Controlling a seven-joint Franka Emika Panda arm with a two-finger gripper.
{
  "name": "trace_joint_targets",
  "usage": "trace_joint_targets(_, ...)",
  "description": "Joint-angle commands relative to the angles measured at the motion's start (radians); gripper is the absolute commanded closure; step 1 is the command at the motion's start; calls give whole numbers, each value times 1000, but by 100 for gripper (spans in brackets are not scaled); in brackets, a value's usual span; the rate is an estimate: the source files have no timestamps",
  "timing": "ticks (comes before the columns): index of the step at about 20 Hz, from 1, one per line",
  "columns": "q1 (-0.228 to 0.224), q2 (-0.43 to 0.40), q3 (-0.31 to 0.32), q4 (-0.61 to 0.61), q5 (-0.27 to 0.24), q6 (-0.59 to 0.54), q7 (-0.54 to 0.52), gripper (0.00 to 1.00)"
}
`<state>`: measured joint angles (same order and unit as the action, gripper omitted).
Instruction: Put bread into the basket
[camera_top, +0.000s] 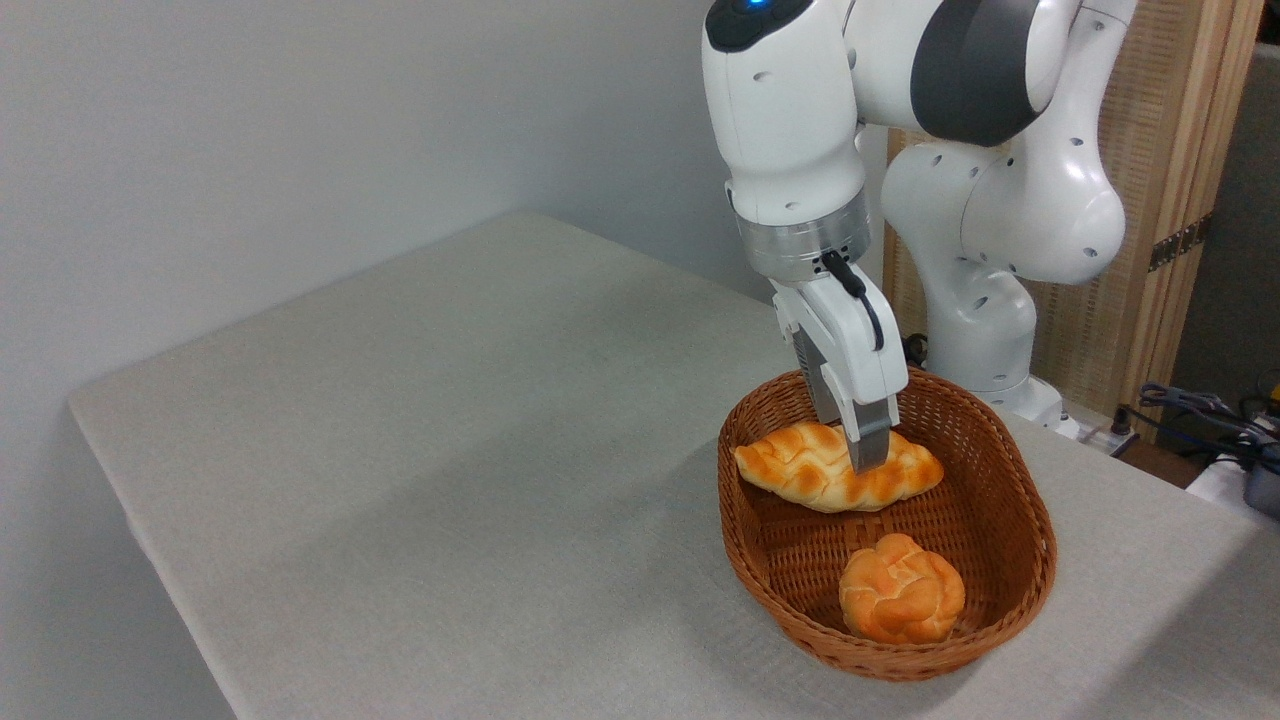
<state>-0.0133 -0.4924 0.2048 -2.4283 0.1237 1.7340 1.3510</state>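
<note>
Pale grey cloth-covered tabletop (420, 450), set corner-on against the wall. Resting directly on it, over at the near right: an oval brown wicker basket (1010, 520). Bare cloth across the left and far stretches.

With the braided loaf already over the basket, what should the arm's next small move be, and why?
Probably open the hand and let go. The bread lies across the far end of the basket, inside its rim, with the hand's fingers closed on its middle. Whether it rests on the bottom is unclear, so a slight lowering first may be safer. The round roll sits clear of it.
</note>
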Motion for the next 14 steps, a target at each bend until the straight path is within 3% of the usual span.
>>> trace_joint_targets(1, -20, -6, 16, 69, -9, -2, -1, 0)
trace_joint_targets(6, -20, 70, 5, 263, -232, -8, -104, 0)
trace_joint_targets(9, -20, 164, -37, 411, -283, -19, -199, 0)
trace_joint_targets(14, -13, 369, -102, 676, -299, -79, -453, 0)
